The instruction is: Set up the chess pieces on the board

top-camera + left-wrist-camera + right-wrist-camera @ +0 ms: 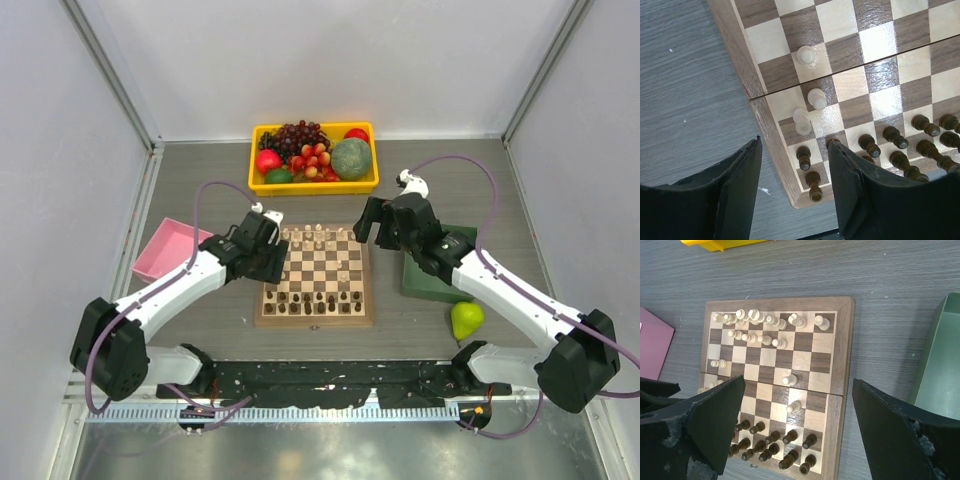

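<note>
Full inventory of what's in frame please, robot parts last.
square wooden chessboard: one, light and dark brown checks, table centre
cream-white wooden chessmen: many, count unclear, mostly far rows, a few mid-board
dark brown wooden chessmen: many, two near rows
yellow plastic tray: one, beyond the board
mixed fruit: several, red, green, dark, in the yellow tray
pink tray: one, left of board
green tray: one, right of board, partly under right arm
yellow-green pear: one, on table, near side of green tray
grey table: one
left gripper: black, open, at board's left edge
right gripper: black, open, above board
</note>
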Controlling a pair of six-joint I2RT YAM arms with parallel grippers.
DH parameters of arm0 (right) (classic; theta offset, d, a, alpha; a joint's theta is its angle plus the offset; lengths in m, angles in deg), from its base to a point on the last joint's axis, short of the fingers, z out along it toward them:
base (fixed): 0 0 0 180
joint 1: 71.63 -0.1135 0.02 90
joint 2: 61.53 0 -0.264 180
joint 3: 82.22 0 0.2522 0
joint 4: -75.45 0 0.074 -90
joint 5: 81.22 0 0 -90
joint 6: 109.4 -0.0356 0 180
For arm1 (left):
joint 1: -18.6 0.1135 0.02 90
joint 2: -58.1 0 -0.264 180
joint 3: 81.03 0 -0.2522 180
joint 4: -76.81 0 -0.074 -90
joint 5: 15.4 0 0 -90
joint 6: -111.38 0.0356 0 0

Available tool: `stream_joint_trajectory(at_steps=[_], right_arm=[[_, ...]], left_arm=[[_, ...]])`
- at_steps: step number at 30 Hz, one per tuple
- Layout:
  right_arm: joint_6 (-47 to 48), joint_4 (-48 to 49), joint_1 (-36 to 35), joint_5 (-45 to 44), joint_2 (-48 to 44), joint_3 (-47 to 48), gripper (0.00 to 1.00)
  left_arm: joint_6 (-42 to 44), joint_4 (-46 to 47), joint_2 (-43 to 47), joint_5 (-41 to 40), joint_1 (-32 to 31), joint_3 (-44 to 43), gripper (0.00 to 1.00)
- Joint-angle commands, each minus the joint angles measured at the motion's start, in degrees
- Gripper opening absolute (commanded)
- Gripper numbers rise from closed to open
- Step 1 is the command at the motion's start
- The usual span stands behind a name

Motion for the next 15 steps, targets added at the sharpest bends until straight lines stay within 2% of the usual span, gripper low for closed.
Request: stream_joint_trajectory(at_steps=[1,10,15], right_arm=[[0.25,0.37,0.19,0.68,0.37,3.13,0.95],[0.16,0.2,0.11,0.85,0.55,2.87,0.95],[0.16,0.11,0.19,0.76,0.55,2.87,0.95]], left_arm=[[-0.25,3.4,-1.87,1.47,-0.21,-0.28,0.59],[0.37,4.63,-3.89,1.38,-0.12,-0.72,0.49],[0.28,4.46,-4.86,1.47,-0.12,-0.81,0.47]])
